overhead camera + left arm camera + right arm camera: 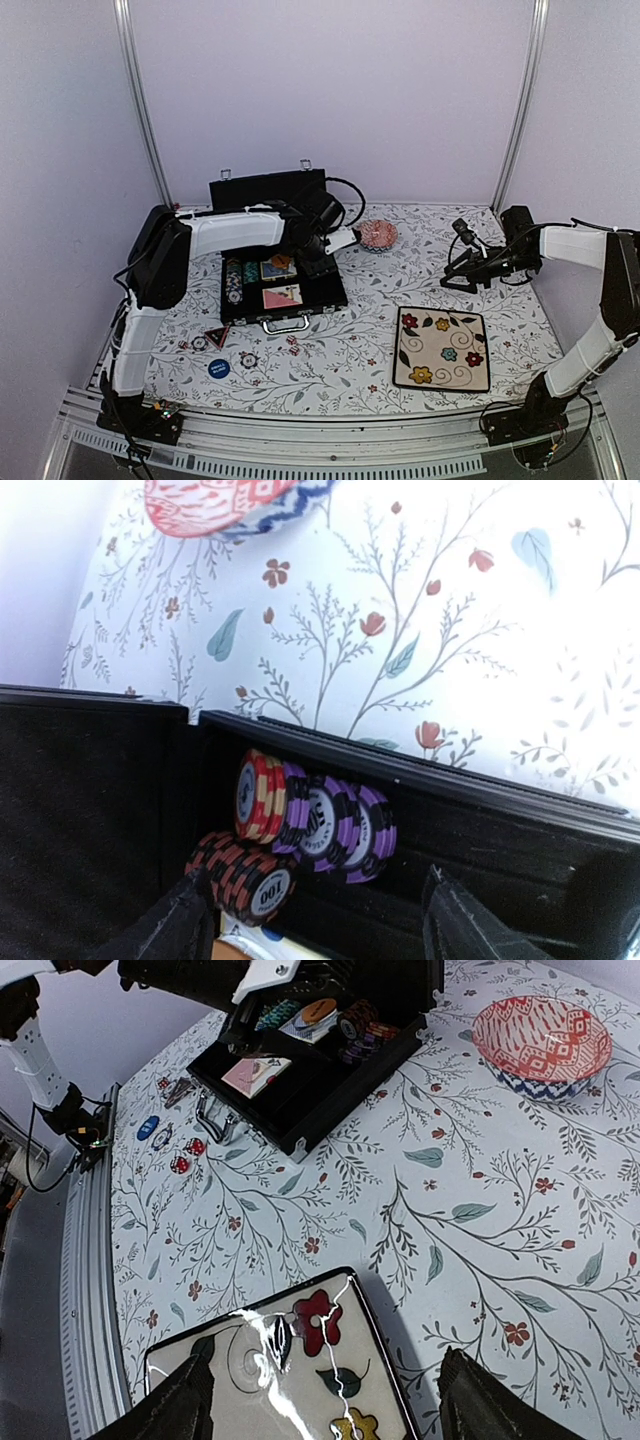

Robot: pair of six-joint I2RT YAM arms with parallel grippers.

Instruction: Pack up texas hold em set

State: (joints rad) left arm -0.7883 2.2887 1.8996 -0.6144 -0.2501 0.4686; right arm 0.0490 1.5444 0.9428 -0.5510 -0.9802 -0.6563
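The black case [330, 296] lies open on the table, its lid [268, 188] upright behind it. Inside are poker chips [233, 280] and two card decks [282, 296]. My left gripper [322, 262] hovers over the case's back right part, open and empty [315, 920]. Just ahead of it are purple chips [340, 825], red and yellow chips [258, 795] and red-black "100" chips [245, 875]. A round blue button [218, 367], loose chips [248, 360] and red dice [293, 345] lie on the cloth in front of the case. My right gripper [460, 275] is open and empty above the plate's corner [320, 1400].
A cream flowered square plate [442, 348] lies at the front right. A small pink patterned bowl [378, 235] stands to the right of the case lid. The case handle [285, 324] faces the front. Metal frame posts stand at the back corners.
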